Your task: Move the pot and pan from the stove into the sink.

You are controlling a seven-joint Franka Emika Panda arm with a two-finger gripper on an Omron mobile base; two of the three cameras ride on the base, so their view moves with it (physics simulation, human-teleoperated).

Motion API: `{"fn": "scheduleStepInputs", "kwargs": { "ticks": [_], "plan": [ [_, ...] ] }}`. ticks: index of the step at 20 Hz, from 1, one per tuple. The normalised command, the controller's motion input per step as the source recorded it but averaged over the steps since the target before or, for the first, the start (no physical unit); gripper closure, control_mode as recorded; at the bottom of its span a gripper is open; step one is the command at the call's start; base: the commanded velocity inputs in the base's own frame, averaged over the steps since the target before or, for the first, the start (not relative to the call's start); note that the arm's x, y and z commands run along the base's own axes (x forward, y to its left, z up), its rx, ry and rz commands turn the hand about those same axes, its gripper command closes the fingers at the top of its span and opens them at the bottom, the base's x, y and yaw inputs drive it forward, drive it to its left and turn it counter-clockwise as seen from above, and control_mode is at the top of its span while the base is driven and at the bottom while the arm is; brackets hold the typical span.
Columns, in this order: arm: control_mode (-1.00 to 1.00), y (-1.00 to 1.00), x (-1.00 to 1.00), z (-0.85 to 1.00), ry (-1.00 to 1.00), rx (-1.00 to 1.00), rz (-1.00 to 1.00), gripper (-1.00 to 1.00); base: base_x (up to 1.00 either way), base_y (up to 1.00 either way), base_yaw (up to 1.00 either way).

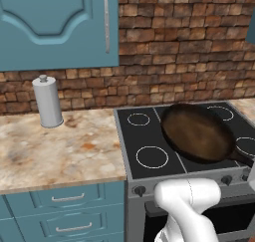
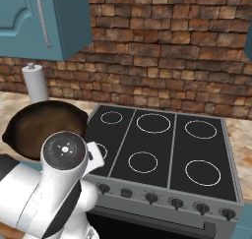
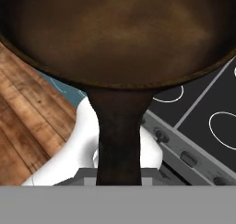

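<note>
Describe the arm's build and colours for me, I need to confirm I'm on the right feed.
The arm is glossy white with rounded, bulbous links and dark grey-black bands at the joints. One joint ends in a round white cap with a dark centre, tiny screw dots and a small red mark. No cables show.

The pan [image 1: 198, 132] hides part of the stove [image 1: 144, 141] in the left base view; its handle runs off the frame at 3 o'clock. In the hand view its rim is cropped at 12 o'clock, and the gripper's fingertips show on both sides of the handle.
</note>
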Motion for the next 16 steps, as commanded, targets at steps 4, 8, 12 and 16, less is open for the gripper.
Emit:
{"fn": "scheduleStepInputs", "kwargs": {
  "ticks": [4, 8, 12, 16],
  "plan": [
    [-1.0, 0.0, -0.07, -0.02, 0.0, 0.0, 0.0, 1.0, 0.0, 0.0, 0.0],
    [1.0, 0.0, 0.0, 0.0, 0.0, 0.0, 0.0, 1.0, -0.55, 0.01, 0.03],
    [1.0, 0.0, 0.0, 0.0, 0.0, 0.0, 0.0, 1.0, -0.61, 0.02, 0.03],
    [1.0, 0.0, 0.0, 0.0, 0.0, 0.0, 0.0, 1.0, -0.05, 0.0, 0.0]
  ]
}}
